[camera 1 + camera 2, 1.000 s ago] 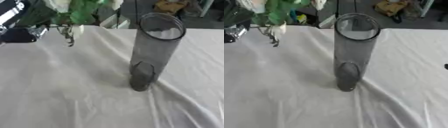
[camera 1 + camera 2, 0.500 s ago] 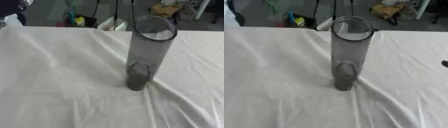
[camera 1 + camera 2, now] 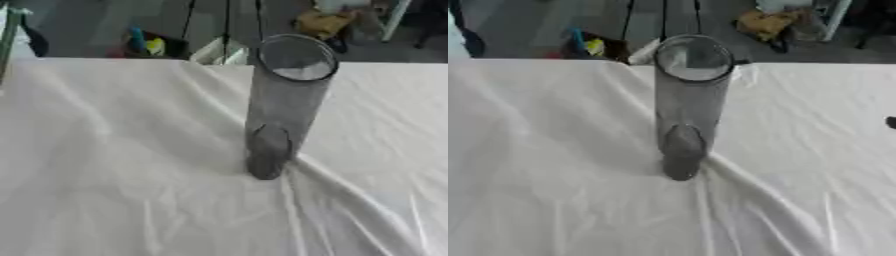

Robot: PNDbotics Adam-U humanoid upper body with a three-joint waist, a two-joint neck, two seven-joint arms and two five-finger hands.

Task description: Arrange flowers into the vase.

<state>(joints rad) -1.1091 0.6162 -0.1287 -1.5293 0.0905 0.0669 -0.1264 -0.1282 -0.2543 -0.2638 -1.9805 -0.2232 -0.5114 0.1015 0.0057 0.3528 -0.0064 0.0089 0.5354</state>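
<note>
In the left eye view, a tall dark see-through vase (image 3: 282,105) stands upright near the centre of the frame on the surface (image 3: 114,165), which a creased white cloth covers. A thin green strip (image 3: 9,35) shows at the upper left edge.

In the right eye view, a small dark spot (image 3: 891,121) sits at the right edge. No hand shows in either view, so whether the fingers are spread or closed I cannot tell.

Tall see-through grey vase (image 3: 280,100) on a plain white cloth (image 3: 122,190). Dark grey floor (image 3: 527,25) behind, with a brown-yellow lump (image 3: 322,22) on it.
</note>
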